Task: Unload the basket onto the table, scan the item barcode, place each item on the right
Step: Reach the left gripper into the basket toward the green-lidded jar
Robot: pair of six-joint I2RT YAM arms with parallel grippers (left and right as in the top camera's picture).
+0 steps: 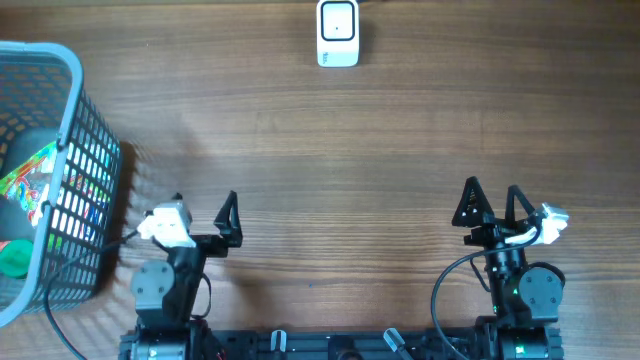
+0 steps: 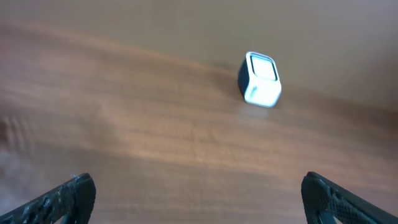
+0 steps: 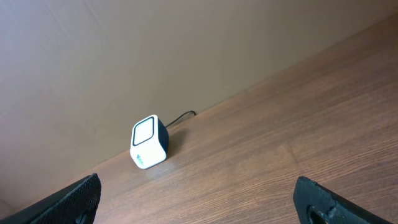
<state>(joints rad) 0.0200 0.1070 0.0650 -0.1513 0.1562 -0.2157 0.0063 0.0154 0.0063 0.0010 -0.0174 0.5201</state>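
**A:** Where's the scanner?

**B:** The scanner [image 1: 338, 32] stands at the top centre of the overhead frame, on the far side of the table [image 1: 400, 140]. It is a small white box with a dark back. From my right wrist I see a thin cable [image 3: 180, 117] running away behind it.

**A:** And the goods?

**B:** They are in the grey basket [image 1: 72, 95] at the left edge of the frame. A colourful packet [image 1: 28, 175] lies against the mesh wall, and a green thing [image 1: 14, 258] sits below it, partly cut off by the frame. I can't make out a barcode on either.

**A:** Your tools?

**B:** My left tool [image 1: 205, 210] is at the lower left, near the basket but apart from it. My right tool [image 1: 492, 203] is at the lower right. Both have their jaws spread wide, gripping nothing, with only bare wood between the fingers. Both are well apart from the scanner.
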